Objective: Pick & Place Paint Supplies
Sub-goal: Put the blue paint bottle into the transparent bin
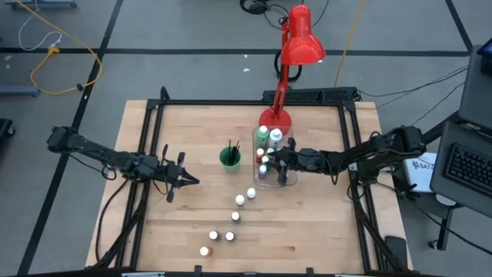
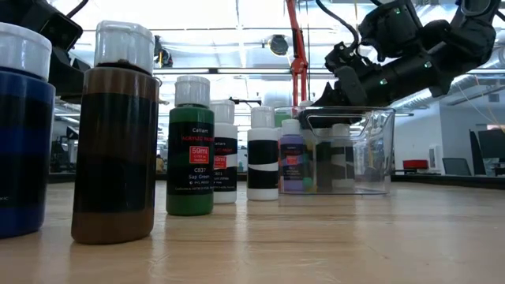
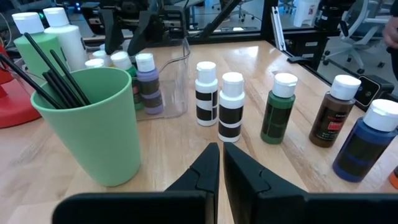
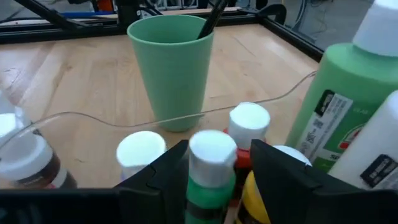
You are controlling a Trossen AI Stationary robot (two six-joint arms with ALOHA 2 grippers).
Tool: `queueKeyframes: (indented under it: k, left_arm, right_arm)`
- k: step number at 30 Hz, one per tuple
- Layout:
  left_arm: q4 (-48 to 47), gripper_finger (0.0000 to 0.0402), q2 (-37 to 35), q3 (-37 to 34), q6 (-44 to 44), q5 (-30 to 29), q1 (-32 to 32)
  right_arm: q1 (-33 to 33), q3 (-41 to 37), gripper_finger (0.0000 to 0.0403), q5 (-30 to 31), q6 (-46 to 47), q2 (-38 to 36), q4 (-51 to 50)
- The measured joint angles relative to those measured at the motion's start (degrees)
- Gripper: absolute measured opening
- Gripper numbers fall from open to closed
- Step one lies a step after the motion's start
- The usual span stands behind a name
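The clear bin [image 1: 286,178] stands right of centre and holds several small white-capped paint bottles. My right gripper [image 4: 217,158] reaches level into it from the right. Its fingers are open on either side of a green bottle [image 4: 210,180] that stands upright among the others. A row of paint bottles [image 1: 240,200] stands on the table, running toward the near edge. The green cup [image 1: 230,159] holds dark brushes [image 3: 56,78]. My left gripper [image 3: 221,155] hovers shut, left of the cup and touching nothing. My right gripper: a gap shows between the green bottle's white cap [image 4: 212,149] and one finger [image 4: 280,174]. The other finger lies close beside the cap, and I cannot tell whether it touches. The fingers come level from the table's right, and the bottle stands upright in the bin.
A red lamp [image 1: 300,46] rises from its base [image 1: 275,119] just behind the bin. Two larger bottles, green [image 4: 348,106] and white [image 4: 379,155], stand in the bin. Black-and-white [image 3: 231,106], green [image 3: 277,109], brown [image 3: 334,112] and blue [image 3: 367,140] bottles line the table's near middle.
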Motion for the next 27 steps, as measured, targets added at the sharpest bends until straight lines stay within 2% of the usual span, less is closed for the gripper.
queueKeyframes:
  k: [3,6,12,15,18,22,25,27]
  left_arm:
    - [0.01,0.0024,0.00,0.00,0.00,-0.01,0.00]
    - [0.22,0.0024,0.00,0.00,0.02,0.00,-0.02]
    - [0.42,0.0024,0.00,0.00,0.41,-0.03,0.00]
    - [0.34,0.0024,0.00,0.00,-1.26,-0.39,0.00]
    - [0.34,0.0024,0.00,0.00,-4.64,-1.94,0.00]
    - [0.10,0.0024,0.01,0.00,-6.39,-2.43,0.00]
    - [-0.06,0.0024,0.85,0.00,-4.14,-0.30,0.00]
    - [-0.03,0.0024,2.09,0.00,-3.65,-0.41,0.00]
  right_arm:
    - [0.11,-0.13,0.0169,-0.27,-2.03,-3.08,-0.12]
    - [1.36,0.62,0.0169,-0.38,-4.72,-10.54,-1.33]
    - [7.35,2.69,0.0156,0.40,-4.79,-31.75,-20.64]
    - [13.59,-1.20,0.0129,4.21,-5.84,-38.61,-23.83]
    - [19.99,-10.61,0.0094,9.55,-7.23,-40.49,-11.32]
    - [24.95,-21.95,0.0046,10.59,-8.65,-38.50,7.54]
    - [26.41,-25.47,0.0016,13.42,-9.73,-36.69,14.30]
    - [26.55,-25.99,0.0004,15.33,-10.54,-35.79,14.34]
